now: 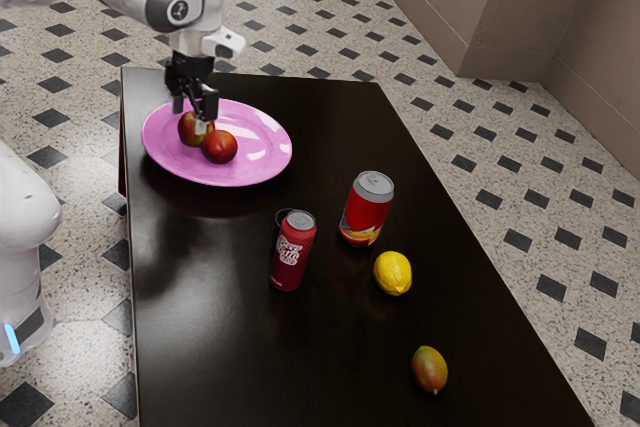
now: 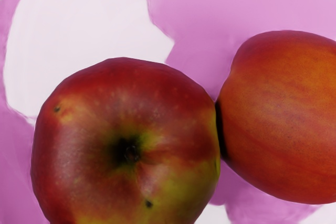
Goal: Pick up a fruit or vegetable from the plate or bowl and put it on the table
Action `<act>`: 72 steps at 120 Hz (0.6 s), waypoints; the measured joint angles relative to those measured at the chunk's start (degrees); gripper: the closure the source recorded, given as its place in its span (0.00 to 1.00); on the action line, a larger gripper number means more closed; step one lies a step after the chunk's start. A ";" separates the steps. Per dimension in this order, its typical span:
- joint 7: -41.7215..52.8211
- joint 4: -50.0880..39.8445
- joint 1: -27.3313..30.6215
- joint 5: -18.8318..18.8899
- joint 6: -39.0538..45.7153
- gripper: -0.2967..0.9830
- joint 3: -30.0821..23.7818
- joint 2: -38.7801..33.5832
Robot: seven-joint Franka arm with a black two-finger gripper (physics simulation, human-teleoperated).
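My gripper (image 1: 190,117) stands open over the pink plate (image 1: 262,161), its fingers apart at the red-green apple (image 1: 188,131). One fingertip overlaps the apple's near side in the exterior view; whether it touches cannot be told. Beside that apple on the plate lies a red-orange peach-like fruit (image 1: 221,147). Seen from my hand, the apple (image 2: 126,145) is large and stem-side up, close under the gripper. The orange-red fruit (image 2: 286,119) is right against or very near it, with the plate (image 2: 194,35) beneath both.
On the dark table (image 1: 220,347) stand a slim red can (image 1: 292,252) and a wider red can (image 1: 367,209). Toward the exterior view's lower right lie a lemon (image 1: 393,273) and a mango (image 1: 430,369). The plate is close to the table's far end.
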 joint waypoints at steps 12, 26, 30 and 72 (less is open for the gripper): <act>0.03 0.00 -0.07 0.02 1.30 0.28 0.57 0.69; 0.04 0.00 -0.08 0.02 3.14 0.28 0.66 1.62; 0.05 0.00 -0.08 0.02 3.66 0.28 0.66 1.82; -0.02 0.00 0.00 0.01 6.75 0.28 0.67 4.44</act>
